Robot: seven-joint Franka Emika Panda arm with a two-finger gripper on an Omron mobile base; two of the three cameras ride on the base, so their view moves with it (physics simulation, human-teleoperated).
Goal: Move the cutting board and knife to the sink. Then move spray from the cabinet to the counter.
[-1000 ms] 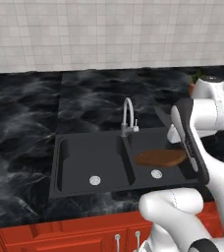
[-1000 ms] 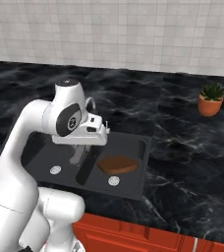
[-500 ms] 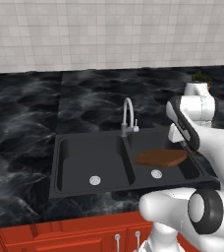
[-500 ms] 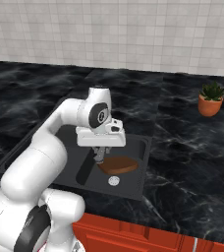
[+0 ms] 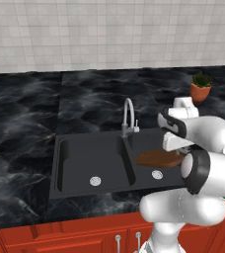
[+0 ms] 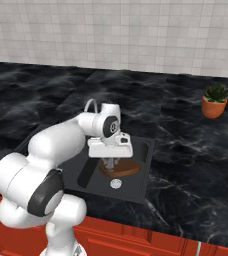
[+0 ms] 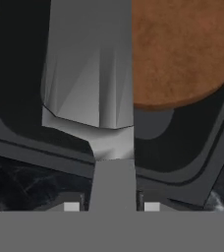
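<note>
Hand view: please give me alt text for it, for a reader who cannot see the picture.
The tool grips a grey knife whose blade points away over a dark sink basin. A brown cutting board lies in the basin beside it, and black counter shows along the near rim.

Brown cutting board (image 5: pixel 158 158) in sink (image 5: pixel 80 163), knife (image 7: pixel 92 93) above

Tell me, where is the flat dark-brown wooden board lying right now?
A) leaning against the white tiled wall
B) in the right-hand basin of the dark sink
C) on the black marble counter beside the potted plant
B: the flat dark-brown wooden board lies inside the right-hand basin of the dark sink, just above that basin's drain.
</note>
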